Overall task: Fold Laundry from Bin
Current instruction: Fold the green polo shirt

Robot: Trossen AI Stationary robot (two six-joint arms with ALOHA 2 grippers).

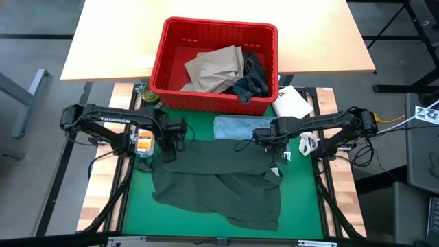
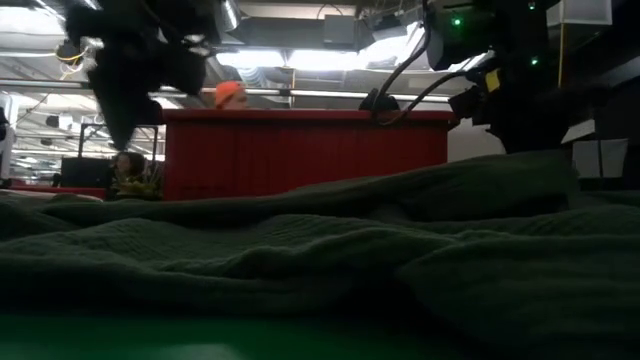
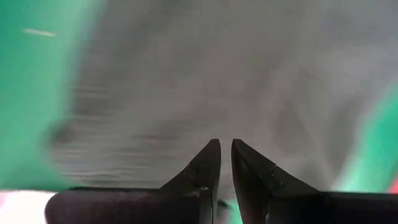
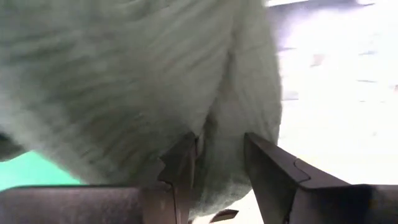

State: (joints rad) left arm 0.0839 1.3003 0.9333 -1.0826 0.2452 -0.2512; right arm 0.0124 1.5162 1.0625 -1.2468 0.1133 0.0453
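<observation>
Green matting (image 1: 137, 199) covers the work area at the frame's lower centre, with a pale tabletop (image 1: 116, 41) across the top in the high view. On that tabletop, at upper centre, stands the red bin (image 1: 168, 72), holding tan khaki trousers (image 1: 216, 67) and dark denim jeans (image 1: 250, 81) bunched to their right; these wait their turn. A light blue garment (image 1: 233, 127) lies flat just below the bin, probably already done and parked out of the way. The dark green garment (image 1: 219, 182) is spread over the mat's centre, wrinkled, its lower edge ragged toward lower right. Left gripper (image 1: 168, 144) sits at the garment's upper left corner; in its wrist view the left fingers (image 3: 208, 165) stand nearly closed, a thin gap between them, and I cannot tell whether cloth is pinched there. Right gripper (image 1: 264, 140) is at the upper right corner, jaws partly apart with a fold of green knit bunched between them in the right wrist view, so it appears to hold that corner. Judgement: both arms flank the top edge so as to stretch or fold it evenly. A white packet (image 1: 291, 103) lies right of the bin, not involved.
</observation>
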